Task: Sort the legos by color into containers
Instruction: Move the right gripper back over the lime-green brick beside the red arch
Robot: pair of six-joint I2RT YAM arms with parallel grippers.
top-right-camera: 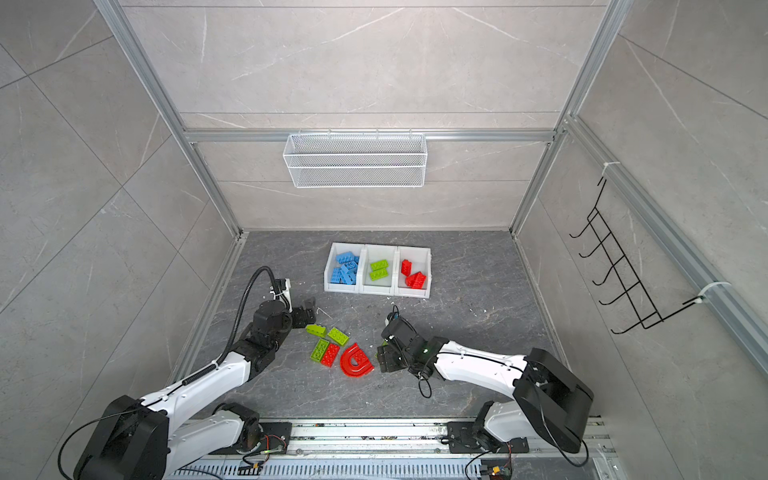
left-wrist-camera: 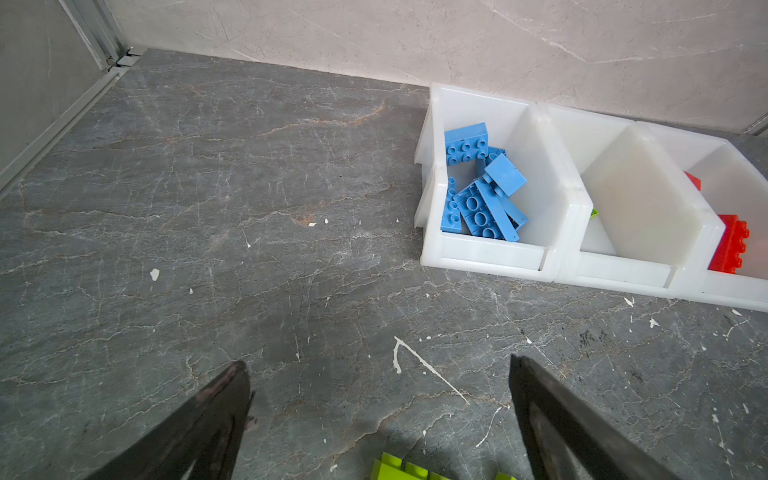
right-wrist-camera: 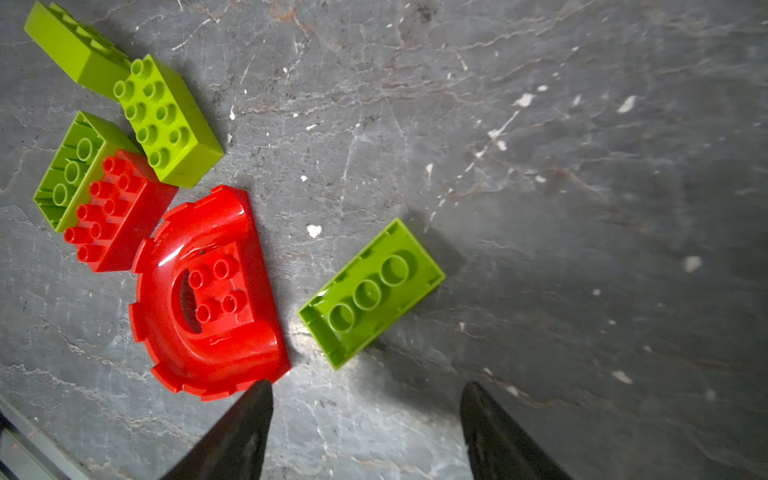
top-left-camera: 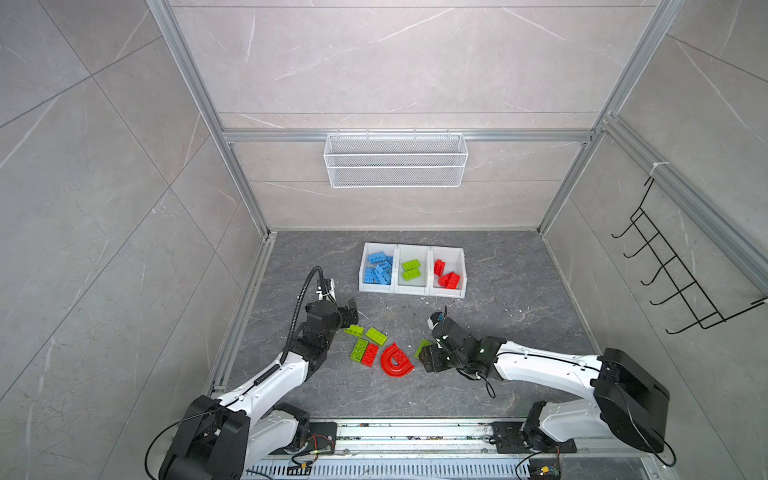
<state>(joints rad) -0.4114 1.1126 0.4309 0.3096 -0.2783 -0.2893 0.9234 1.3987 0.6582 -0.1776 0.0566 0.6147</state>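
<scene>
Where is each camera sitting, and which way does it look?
Top view: high up, looking down at the table, the bins, left arm and right arm.
Top view: beside it, facing the same way; same arms, same bins.
Left wrist: on the left arm, facing the blue bricks; its open left pincer shows.
Right wrist: on the right arm, facing down at the red arch; its right pincer shows.
Shared: top views and right wrist both see the red arch.

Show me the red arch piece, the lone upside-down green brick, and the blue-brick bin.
red arch piece (right-wrist-camera: 160, 291): right wrist view, curved band.
lone upside-down green brick (right-wrist-camera: 370, 293): right wrist view, middle tube.
blue-brick bin (left-wrist-camera: 490, 253): left wrist view, front wall.
</scene>
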